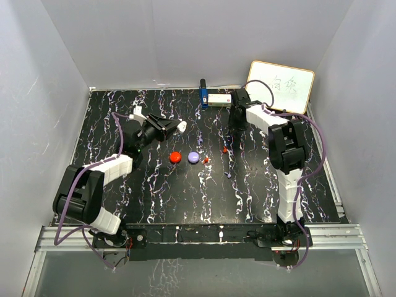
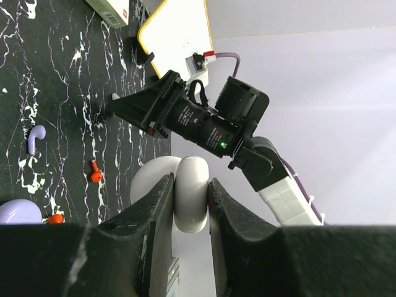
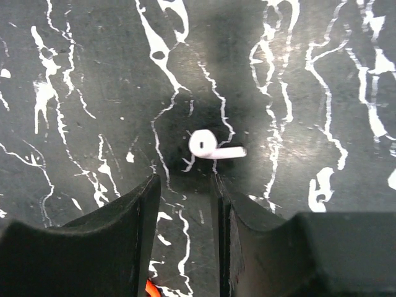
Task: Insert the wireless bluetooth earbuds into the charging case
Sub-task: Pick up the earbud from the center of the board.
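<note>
Currently the left end effector grips the white charging case aloft. The right end effector, jaws narrowly apart and empty, hovers over a white earbud on the worktop. Pickup appears pending: descend, straddle it, close.

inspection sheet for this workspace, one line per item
surface: black marbled table
job's things: white earbud, red earbud, second red earbud, purple earbud, red puck and purple puck on table; white case held
clutter: box, whiteboard
grippers: left gripper shut on white case; right gripper open over white earbud
cables: purple cables on left arm and right arm
surroundings: white walls
</note>
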`<state>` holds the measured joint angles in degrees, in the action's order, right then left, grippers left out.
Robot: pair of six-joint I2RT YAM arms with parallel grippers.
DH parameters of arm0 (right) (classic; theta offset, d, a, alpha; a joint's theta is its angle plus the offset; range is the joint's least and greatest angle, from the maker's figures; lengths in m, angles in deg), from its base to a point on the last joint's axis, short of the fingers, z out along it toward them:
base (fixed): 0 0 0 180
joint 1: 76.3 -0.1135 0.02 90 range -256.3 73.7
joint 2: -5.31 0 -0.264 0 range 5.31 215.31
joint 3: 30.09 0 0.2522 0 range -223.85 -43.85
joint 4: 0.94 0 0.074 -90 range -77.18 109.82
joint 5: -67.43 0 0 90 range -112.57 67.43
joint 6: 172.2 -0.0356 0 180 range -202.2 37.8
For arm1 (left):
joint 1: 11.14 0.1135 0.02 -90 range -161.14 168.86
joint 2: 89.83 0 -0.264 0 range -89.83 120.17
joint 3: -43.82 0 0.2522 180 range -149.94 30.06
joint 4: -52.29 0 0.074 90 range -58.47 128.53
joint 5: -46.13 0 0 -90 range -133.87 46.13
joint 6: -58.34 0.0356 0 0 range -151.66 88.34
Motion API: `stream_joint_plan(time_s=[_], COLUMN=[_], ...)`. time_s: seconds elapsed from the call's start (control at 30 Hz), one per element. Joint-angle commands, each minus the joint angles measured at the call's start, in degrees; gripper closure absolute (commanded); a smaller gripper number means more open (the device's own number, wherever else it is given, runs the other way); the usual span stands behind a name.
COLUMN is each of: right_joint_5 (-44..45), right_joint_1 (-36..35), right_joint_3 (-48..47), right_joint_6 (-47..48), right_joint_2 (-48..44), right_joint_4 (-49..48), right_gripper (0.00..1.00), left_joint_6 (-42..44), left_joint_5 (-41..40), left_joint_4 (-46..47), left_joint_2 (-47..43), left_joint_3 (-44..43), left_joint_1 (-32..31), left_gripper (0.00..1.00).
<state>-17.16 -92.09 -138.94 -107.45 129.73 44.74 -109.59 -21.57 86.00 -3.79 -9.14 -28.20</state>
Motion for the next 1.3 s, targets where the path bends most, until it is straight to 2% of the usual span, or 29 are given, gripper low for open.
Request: stream_joint_plan(time_s=[0.0,0.17,0.43,1.27], right_joint_5=[5.2,7.3,5.8,3.5], right_joint_1=[0.6,0.6,0.6,-0.1], right_joint_3=[-4.1,-7.2,-10.7,-12.5], right_joint_6=[5.0,9.0,11.7,13.6], right_joint_2=[-5.1,-3.7,-0.3,5.4], right_joint_4=[0.9,2.4,3.4,4.2], right_gripper=[0.63,0.62,0.56,0.56], left_joint_6=[0.4,0.7,1.0,0.7], left_joint_5=[1.2,0.9,0.7,0.6], left_joint_4=[0.3,-0.2,-0.9,-0.4], left_joint_2=[-2.1,-2.4,-2.6,-2.9], left_joint_3=[0.4,0.2,0.2,1.0], left_joint_1=[0.3,0.3,0.3,0.3], left_gripper=[1.00,1.00,1.00,1.00])
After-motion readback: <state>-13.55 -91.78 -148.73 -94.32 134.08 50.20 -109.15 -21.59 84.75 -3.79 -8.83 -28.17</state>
